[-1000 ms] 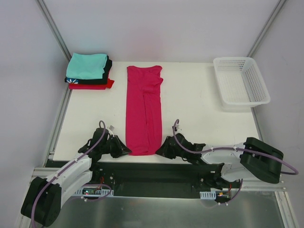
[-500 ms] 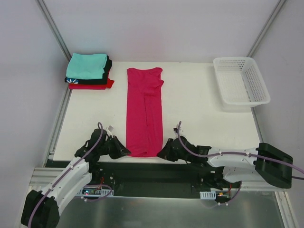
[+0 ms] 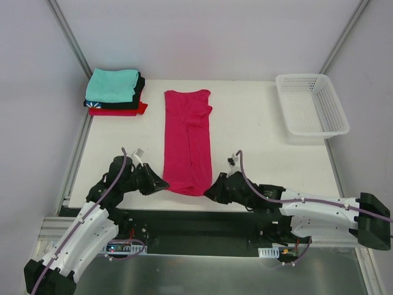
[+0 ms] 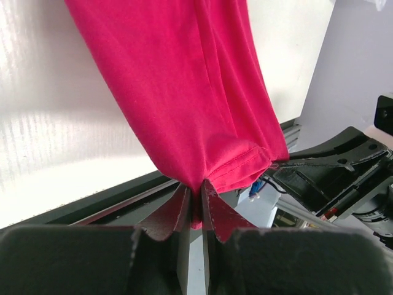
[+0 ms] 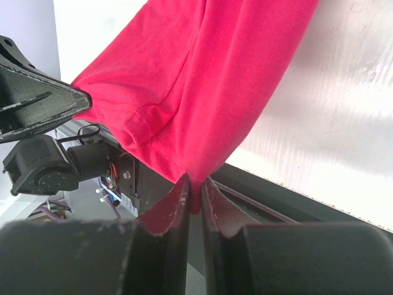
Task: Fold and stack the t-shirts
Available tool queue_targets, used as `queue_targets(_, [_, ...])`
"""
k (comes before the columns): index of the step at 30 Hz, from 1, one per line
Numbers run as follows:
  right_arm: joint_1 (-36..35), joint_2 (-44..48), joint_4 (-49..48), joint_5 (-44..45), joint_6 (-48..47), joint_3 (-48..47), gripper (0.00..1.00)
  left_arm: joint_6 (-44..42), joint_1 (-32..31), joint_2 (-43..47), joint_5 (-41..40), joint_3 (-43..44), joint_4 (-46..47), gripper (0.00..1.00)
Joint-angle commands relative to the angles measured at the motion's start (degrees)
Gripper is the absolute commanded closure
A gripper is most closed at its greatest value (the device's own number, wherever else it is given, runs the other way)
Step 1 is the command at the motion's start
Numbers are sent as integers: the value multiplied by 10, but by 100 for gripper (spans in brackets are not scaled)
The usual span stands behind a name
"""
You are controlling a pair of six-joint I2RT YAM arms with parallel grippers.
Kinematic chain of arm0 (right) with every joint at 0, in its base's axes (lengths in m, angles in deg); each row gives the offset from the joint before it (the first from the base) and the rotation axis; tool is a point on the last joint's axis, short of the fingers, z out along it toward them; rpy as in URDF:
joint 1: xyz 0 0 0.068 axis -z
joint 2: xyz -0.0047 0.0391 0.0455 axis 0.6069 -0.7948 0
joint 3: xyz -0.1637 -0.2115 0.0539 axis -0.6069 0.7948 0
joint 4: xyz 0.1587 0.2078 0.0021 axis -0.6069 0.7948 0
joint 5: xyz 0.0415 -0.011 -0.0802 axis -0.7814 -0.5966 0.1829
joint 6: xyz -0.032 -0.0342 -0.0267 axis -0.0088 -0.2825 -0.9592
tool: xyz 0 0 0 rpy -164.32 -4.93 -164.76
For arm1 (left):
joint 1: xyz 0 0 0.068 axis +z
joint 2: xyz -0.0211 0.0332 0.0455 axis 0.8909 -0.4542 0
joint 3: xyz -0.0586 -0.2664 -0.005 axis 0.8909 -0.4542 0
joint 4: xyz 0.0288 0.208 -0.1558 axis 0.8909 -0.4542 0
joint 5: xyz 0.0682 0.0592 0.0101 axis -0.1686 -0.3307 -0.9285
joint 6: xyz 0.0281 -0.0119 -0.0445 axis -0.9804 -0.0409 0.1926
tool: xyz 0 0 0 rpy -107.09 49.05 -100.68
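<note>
The crimson-pink t-shirt (image 3: 186, 138) lies as a long narrow strip down the middle of the table. My left gripper (image 3: 161, 184) is shut on its near left hem corner, with the cloth pinched between the jaws in the left wrist view (image 4: 196, 200). My right gripper (image 3: 210, 191) is shut on the near right hem corner, seen pinched in the right wrist view (image 5: 195, 193). The near hem is lifted off the table. A stack of folded t-shirts (image 3: 115, 91), teal on top over black and red, sits at the far left corner.
A white plastic mesh basket (image 3: 311, 103) stands at the far right of the table. The table's near edge and the dark frame rail (image 3: 196, 218) run just below both grippers.
Both grippers have moved away from the near edge and up, carrying the shirt's near hem with them. The near end of the shirt now lifts and bunches.
</note>
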Motion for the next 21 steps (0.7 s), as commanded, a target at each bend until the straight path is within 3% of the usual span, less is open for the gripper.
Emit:
queue_targets(1, [-3, 27, 77, 50, -37, -54, 87, 2, -7, -33, -14, 50, -36, 93])
queue_targets(9, [35, 31, 126, 69, -87, -97, 87, -20, -7, -96, -44, 103, -36, 92])
queue_targets(21, [163, -60, 135, -34, -196, -208, 93, -54, -7, -220, -82, 209, -35, 95])
